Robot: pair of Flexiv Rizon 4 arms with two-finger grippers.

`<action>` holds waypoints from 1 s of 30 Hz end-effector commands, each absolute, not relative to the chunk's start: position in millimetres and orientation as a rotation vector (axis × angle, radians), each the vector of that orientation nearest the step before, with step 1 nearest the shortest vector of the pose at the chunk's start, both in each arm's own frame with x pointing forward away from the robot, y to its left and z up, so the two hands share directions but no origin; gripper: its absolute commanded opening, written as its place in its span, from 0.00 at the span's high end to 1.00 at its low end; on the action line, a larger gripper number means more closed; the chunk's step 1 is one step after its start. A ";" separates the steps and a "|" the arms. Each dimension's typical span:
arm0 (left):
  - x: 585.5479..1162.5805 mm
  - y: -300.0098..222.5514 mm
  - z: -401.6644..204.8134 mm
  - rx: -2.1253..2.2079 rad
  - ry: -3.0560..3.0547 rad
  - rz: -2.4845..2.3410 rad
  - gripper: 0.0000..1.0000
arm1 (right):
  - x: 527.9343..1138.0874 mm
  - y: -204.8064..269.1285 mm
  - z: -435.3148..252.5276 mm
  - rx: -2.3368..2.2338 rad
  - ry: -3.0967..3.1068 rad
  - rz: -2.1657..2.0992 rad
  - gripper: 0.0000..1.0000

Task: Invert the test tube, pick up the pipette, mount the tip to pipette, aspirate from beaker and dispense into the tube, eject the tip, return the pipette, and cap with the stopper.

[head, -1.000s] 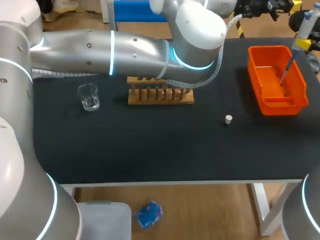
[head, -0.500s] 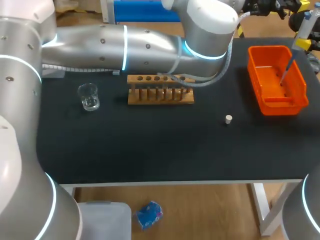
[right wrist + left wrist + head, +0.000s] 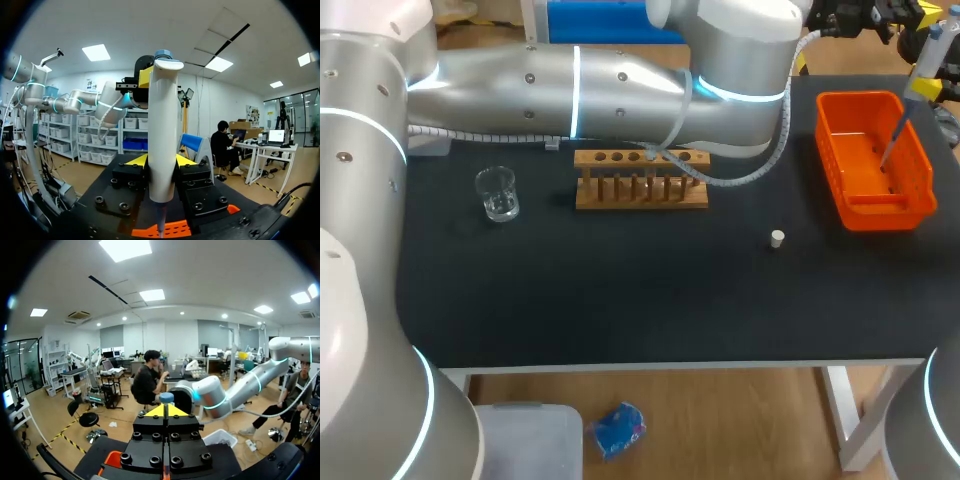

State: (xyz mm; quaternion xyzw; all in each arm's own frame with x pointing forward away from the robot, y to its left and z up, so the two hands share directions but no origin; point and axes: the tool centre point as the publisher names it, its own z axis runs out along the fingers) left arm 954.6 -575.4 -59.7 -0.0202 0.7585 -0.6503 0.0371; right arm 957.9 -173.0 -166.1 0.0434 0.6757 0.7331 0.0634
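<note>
My right gripper [image 3: 161,161] is shut on the white pipette [image 3: 162,130], held upright at the table's far right. In the head view the pipette [image 3: 923,62] hangs with its thin lower end [image 3: 891,143] inside the orange bin [image 3: 920,165]. My left gripper [image 3: 166,410] is shut, its yellow tips together just behind the pipette's blue top [image 3: 166,397]. From the right wrist, the left gripper [image 3: 144,76] sits right beside that top. The glass beaker [image 3: 498,193] stands at the left, the wooden tube rack [image 3: 640,182] mid-table, and the small white stopper [image 3: 777,238] lies right of centre.
My left arm [image 3: 620,85] stretches across the back of the table just behind the rack. The black tabletop [image 3: 620,290] in front of the rack and stopper is bare.
My left arm has swung back and towards the far right, uncovering the rack's top row of holes. The pipette, bin, beaker and stopper have stayed put.
</note>
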 end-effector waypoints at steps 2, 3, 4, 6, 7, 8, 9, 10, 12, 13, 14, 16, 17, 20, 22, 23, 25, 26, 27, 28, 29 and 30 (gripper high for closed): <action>951.2 -579.3 -65.5 -0.049 1.910 -2.387 1.00 | 959.1 -174.5 -166.4 0.126 2.045 2.218 1.00; 950.7 -579.7 -65.9 -0.049 1.911 -2.387 1.00 | 959.1 -174.5 -166.4 0.126 2.045 2.218 1.00; 950.2 -580.2 -66.4 -0.050 1.912 -2.390 1.00 | 959.1 -174.5 -166.4 0.126 2.045 2.218 1.00; 949.5 -581.0 -67.4 -0.052 1.914 -2.393 1.00 | 959.1 -174.5 -166.4 0.126 2.045 2.218 1.00; 949.1 -581.4 -67.7 -0.053 1.916 -2.395 1.00 | 959.1 -174.5 -166.4 0.126 2.045 2.218 1.00; 948.7 -581.9 -68.1 -0.054 1.918 -2.396 1.00 | 959.1 -174.5 -166.4 0.126 2.045 2.218 1.00; 948.3 -582.5 -68.6 -0.055 1.922 -2.396 1.00 | 959.1 -174.5 -166.4 0.126 2.045 2.218 1.00; 948.0 -583.0 -69.1 -0.055 1.924 -2.397 1.00 | 959.1 -174.5 -166.4 0.126 2.045 2.218 1.00; 947.5 -584.7 -70.2 -0.058 1.938 -2.390 1.00 | 959.1 -174.5 -166.4 0.126 2.045 2.218 1.00; 947.6 -585.6 -70.9 -0.061 1.946 -2.384 1.00 | 959.1 -174.5 -166.4 0.126 2.045 2.218 1.00; 947.9 -586.3 -71.6 -0.063 1.954 -2.377 1.00 | 959.1 -174.5 -166.4 0.126 2.045 2.218 1.00; 949.1 -587.5 -73.4 -0.069 1.970 -2.364 1.00 | 959.1 -174.5 -166.4 0.126 2.045 2.218 1.00; 949.7 -587.7 -74.3 -0.073 1.975 -2.360 1.00 | 959.1 -174.5 -166.4 0.126 2.045 2.218 1.00; 950.3 -587.8 -75.5 -0.080 1.992 -2.341 1.00 | 959.1 -174.5 -166.4 0.126 2.045 2.218 1.00; 950.5 -588.1 -76.0 -0.084 2.000 -2.332 1.00 | 959.1 -174.5 -166.4 0.126 2.045 2.218 1.00; 950.6 -588.1 -76.4 -0.085 2.005 -2.327 1.00 | 959.1 -174.5 -166.4 0.126 2.045 2.218 1.00; 950.8 -588.0 -77.6 -0.090 2.012 -2.320 1.00 | 959.1 -174.5 -166.4 0.126 2.045 2.218 1.00; 950.8 -587.9 -78.1 -0.092 2.014 -2.318 1.00 | 959.1 -174.5 -166.4 0.126 2.045 2.218 1.00; 950.8 -587.8 -78.7 -0.096 2.020 -2.312 1.00 | 959.1 -174.5 -166.4 0.126 2.045 2.218 1.00; 950.8 -588.0 -79.4 -0.097 2.023 -2.309 1.00 | 959.1 -174.5 -166.4 0.126 2.045 2.218 1.00; 950.7 -588.2 -80.0 -0.097 2.025 -2.308 1.00 | 959.1 -174.5 -166.4 0.126 2.045 2.218 1.00; 950.4 -588.5 -80.8 -0.099 2.034 -2.301 1.00 | 959.1 -174.5 -166.4 0.126 2.045 2.218 1.00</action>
